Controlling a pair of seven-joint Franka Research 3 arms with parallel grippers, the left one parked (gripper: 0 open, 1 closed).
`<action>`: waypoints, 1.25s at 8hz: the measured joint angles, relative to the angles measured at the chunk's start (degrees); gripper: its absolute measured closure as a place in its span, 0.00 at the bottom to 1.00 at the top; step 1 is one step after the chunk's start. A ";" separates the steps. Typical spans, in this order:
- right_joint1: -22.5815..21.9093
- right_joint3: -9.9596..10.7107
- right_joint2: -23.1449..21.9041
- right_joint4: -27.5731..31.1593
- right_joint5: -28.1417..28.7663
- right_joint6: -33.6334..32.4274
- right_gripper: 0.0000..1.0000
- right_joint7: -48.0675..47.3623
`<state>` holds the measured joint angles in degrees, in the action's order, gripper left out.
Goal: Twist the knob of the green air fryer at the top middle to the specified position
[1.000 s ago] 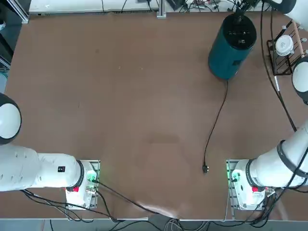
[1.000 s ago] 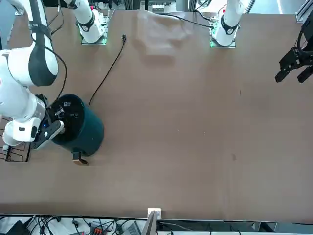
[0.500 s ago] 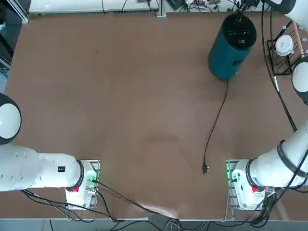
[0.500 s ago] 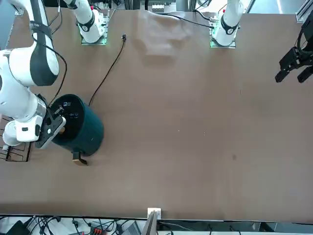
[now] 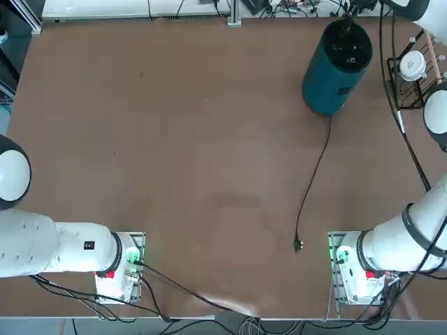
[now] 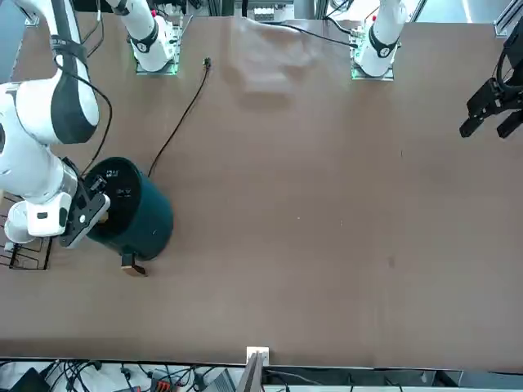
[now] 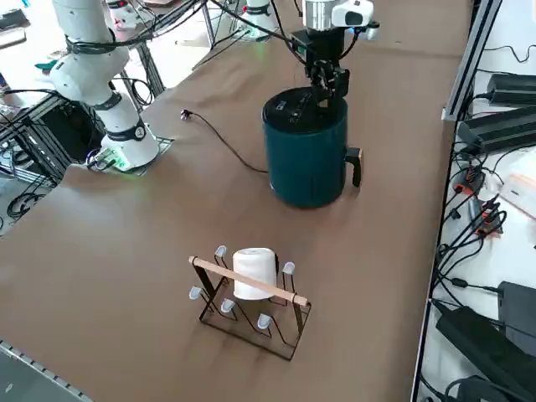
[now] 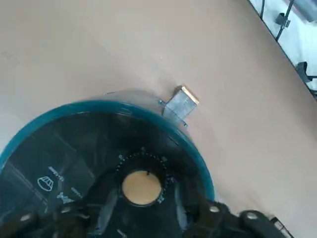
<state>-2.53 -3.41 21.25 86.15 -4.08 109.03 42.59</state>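
Note:
The green air fryer [image 5: 334,70] stands at the table's far right; it also shows in the front view [image 6: 143,216] and the right side view [image 7: 306,155]. In the wrist view, its tan knob [image 8: 141,187] sits well inside the black top panel [image 8: 74,158]. My right gripper [image 8: 143,192] hovers just over the panel, open. One finger is on each side of the knob with a small gap. The side view shows the gripper [image 7: 328,82] above the fryer's far rim, and the front view shows it [image 6: 88,212] at the fryer's edge.
A black wire rack with a white cup [image 7: 251,285] stands at the right edge [image 5: 412,68]. The fryer's black cord [image 5: 316,171] trails across the table to a plug [image 5: 298,244]. The fryer's handle [image 7: 356,165] juts toward the far table edge.
In the front view my right gripper has moved slightly further in over the black panel. The fryer and cord have not moved.

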 joint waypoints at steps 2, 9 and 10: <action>-0.12 -0.06 -0.12 -0.10 -0.04 0.00 0.11 -0.34; -0.49 -0.26 -8.67 -1.59 -0.03 -6.12 0.00 -35.87; -0.48 -0.26 -10.38 -1.58 -0.03 -8.13 0.00 -41.54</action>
<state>-3.02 -3.66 10.87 84.57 -4.10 100.90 1.04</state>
